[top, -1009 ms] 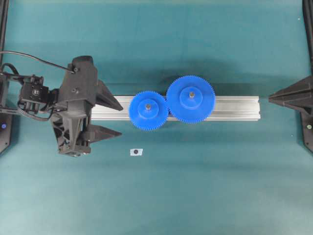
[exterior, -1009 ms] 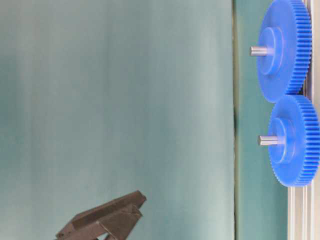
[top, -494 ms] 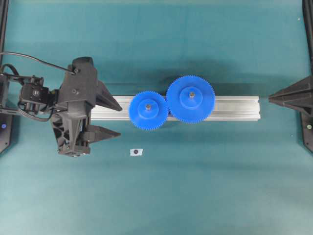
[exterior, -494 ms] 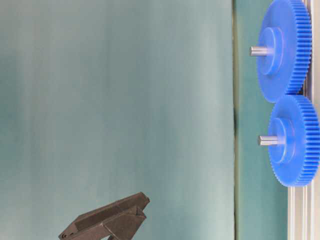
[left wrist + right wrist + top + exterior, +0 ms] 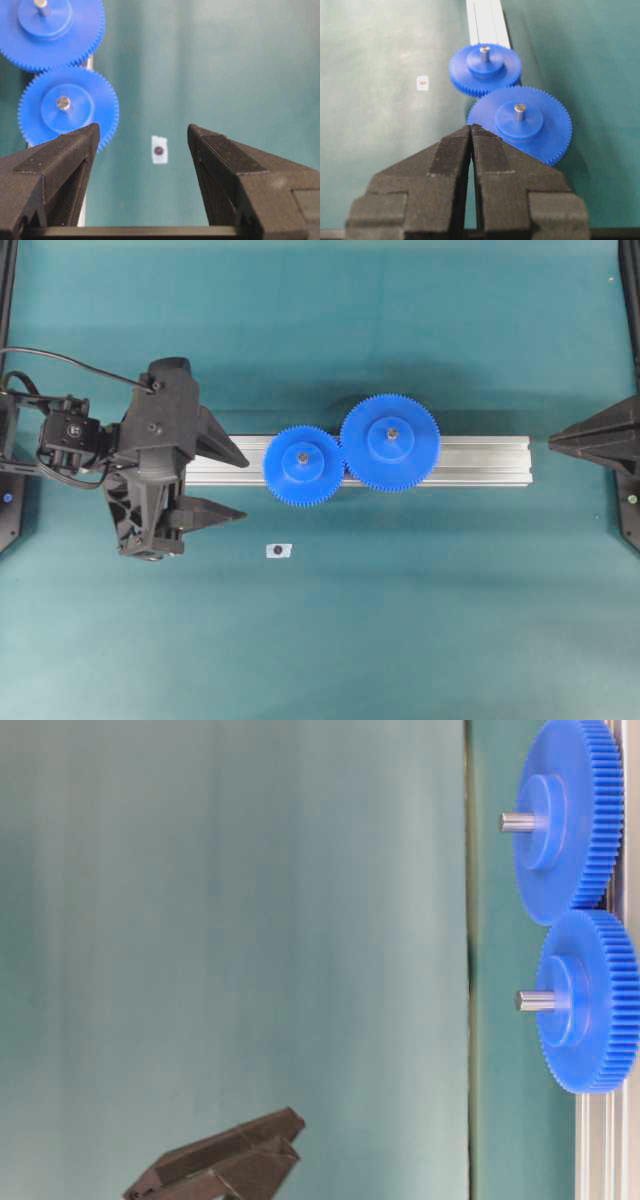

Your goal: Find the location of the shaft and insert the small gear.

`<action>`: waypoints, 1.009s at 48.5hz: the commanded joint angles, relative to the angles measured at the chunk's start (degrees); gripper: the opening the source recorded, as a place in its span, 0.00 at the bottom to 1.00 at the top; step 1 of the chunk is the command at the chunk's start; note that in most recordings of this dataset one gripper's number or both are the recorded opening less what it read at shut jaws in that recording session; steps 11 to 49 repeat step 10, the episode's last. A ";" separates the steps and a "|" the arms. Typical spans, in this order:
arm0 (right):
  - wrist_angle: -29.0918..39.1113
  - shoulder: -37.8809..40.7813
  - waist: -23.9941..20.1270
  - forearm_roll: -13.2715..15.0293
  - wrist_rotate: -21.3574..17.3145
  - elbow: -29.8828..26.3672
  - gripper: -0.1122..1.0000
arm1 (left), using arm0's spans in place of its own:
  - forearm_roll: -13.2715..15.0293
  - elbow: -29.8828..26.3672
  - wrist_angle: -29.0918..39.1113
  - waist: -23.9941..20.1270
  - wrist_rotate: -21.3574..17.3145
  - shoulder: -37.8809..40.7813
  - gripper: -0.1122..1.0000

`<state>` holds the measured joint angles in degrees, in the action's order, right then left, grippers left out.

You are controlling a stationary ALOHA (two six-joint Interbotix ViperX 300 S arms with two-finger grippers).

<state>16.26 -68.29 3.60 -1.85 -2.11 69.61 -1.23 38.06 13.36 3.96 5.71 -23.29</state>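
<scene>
The small gear [image 5: 303, 466] is a blue toothed disc that sits flat on the aluminium rail [image 5: 480, 461], meshed with the larger blue gear [image 5: 390, 442]. The shaft [image 5: 535, 1001], a thin grey pin, stands up through the small gear's hub; its base is hidden. My left gripper [image 5: 247, 486] is open and empty, a short way left of the small gear [image 5: 67, 107], at the rail's left end. My right gripper [image 5: 553, 443] is shut on nothing, off the rail's right end. It points at the gears [image 5: 485, 70].
A small white tag with a dark dot [image 5: 278, 550] lies on the teal mat in front of the rail, between the left gripper's fingers [image 5: 60, 160] in its wrist view. The larger gear carries its own grey pin [image 5: 518, 821].
In the table-level view the left gripper's finger has crept slightly towards the rail. The gears, the tag and the right gripper have not moved.
</scene>
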 commanded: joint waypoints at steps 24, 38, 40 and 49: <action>-0.18 0.44 0.18 -0.09 -0.44 -0.62 0.18 | -0.09 -0.26 -0.26 0.26 0.00 -0.62 0.74; -0.18 0.44 0.18 -0.09 -0.44 -0.62 0.18 | -0.09 -0.26 -0.26 0.26 0.00 -0.62 0.74; -0.18 0.44 0.18 -0.09 -0.44 -0.62 0.18 | -0.09 -0.26 -0.26 0.26 0.00 -0.62 0.74; -0.18 0.44 0.18 -0.09 -0.44 -0.62 0.18 | -0.09 -0.26 -0.26 0.26 0.00 -0.62 0.74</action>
